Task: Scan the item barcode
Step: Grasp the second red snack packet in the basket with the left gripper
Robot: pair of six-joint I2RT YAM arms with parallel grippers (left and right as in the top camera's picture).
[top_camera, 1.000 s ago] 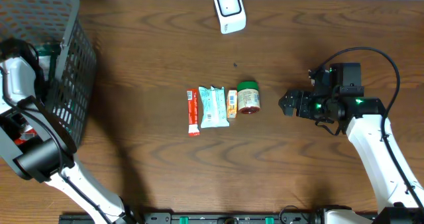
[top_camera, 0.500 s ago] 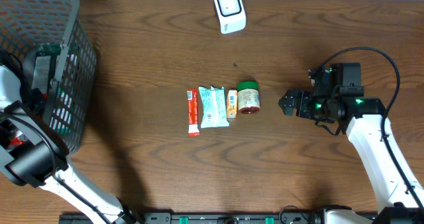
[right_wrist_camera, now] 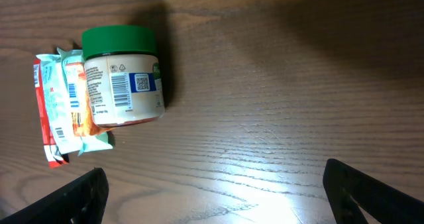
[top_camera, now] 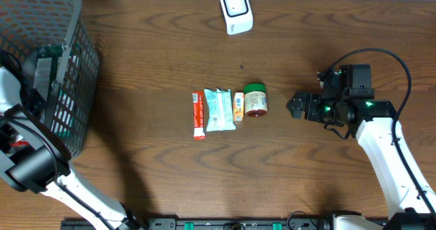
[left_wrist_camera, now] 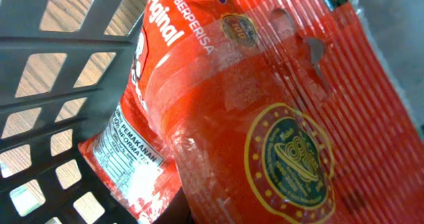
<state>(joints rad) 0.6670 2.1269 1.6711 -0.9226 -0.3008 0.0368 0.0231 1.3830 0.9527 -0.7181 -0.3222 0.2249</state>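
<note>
Red packet [left_wrist_camera: 285, 118], gold seal, white lettering | left gripper [top_camera: 39, 72] closed, hold unseen | right gripper [right_wrist_camera: 215, 196] wide open

Red packet [left_wrist_camera: 278, 118], green-lidded jar [right_wrist_camera: 122, 78], grey basket [top_camera: 76, 73].

The overhead camera looked straight down from high up, jar [top_camera: 255, 99] mid-frame. The right wrist camera hung low, right of the jar, sharing it. Far left of the jar, the left wrist camera crowded a red packet [left_wrist_camera: 278, 118].
</note>
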